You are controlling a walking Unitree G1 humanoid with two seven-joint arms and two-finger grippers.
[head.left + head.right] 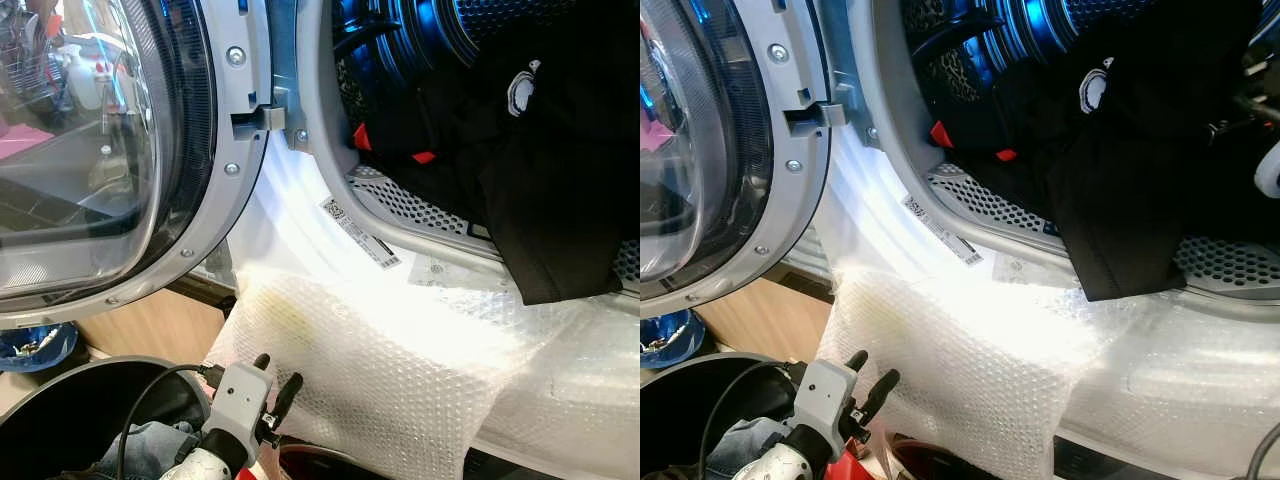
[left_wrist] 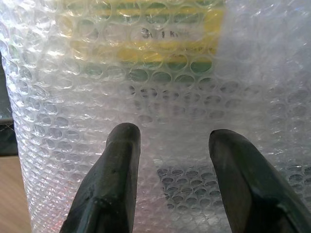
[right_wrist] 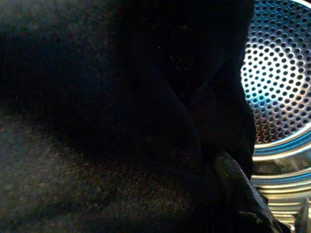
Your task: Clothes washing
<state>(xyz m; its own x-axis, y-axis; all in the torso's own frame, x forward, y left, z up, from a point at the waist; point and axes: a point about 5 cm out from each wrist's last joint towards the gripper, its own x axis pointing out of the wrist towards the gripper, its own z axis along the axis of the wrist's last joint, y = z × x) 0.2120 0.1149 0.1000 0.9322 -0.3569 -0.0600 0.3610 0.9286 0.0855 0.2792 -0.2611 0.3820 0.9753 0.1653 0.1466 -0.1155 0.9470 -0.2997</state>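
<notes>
A black garment (image 1: 540, 200) with a small white logo hangs out of the washing machine drum (image 1: 400, 40) over the door opening's lower rim. My right arm (image 1: 1268, 170) reaches into the drum at the far right. In the right wrist view, one of its fingers (image 3: 238, 194) lies against the black cloth (image 3: 97, 121), which hides the rest of the gripper. My left gripper (image 1: 278, 368) is low at the front left, open and holding nothing, pointing at the bubble wrap (image 2: 146, 73). Beside it, a dark round basket (image 1: 60, 400) holds blue-grey clothes (image 1: 150, 445).
The machine's round glass door (image 1: 100, 150) stands swung open to the left. Bubble wrap (image 1: 380, 380) covers the machine's front below the opening. Something red (image 1: 362, 137) shows on the black clothing just inside the drum's opening. A blue object (image 1: 35, 345) sits on the wooden floor (image 1: 150, 325).
</notes>
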